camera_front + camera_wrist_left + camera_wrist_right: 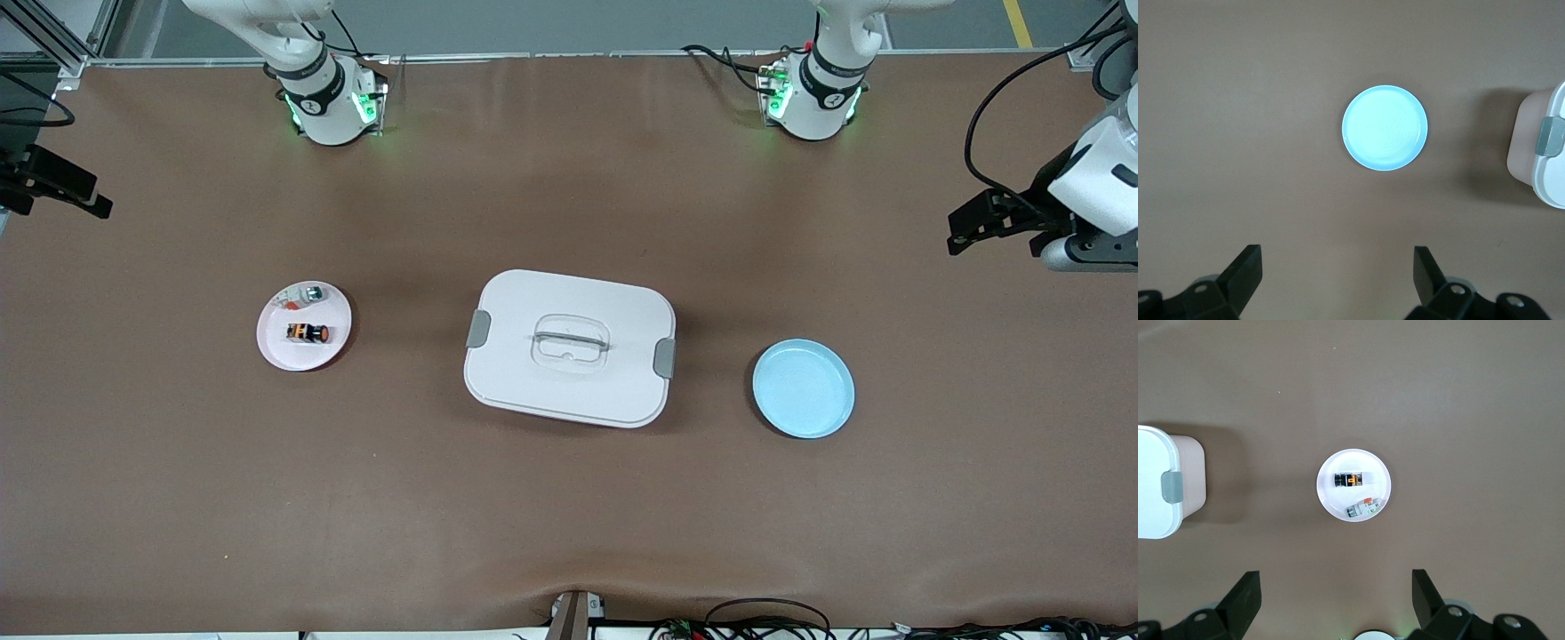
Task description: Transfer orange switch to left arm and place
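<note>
Orange switch (pixel 308 332) on pink plate (pixel 276 351); blue plate (pixel 803 388) bare; both pincers (pixel 1335 280) (pixel 1335 600) agape.

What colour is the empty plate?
Light blue plate; the left wrist view shows it best.

box (pixel 1546 150) cut off at edge, left pincer (pixel 965 233) partly cropped

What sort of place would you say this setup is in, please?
Most likely a robotics lab or test cell: two arms are bolted along one edge of a brown-covered table, an aluminium frame stands at a corner, and loose cables trail along the edge nearest the front camera.
</note>
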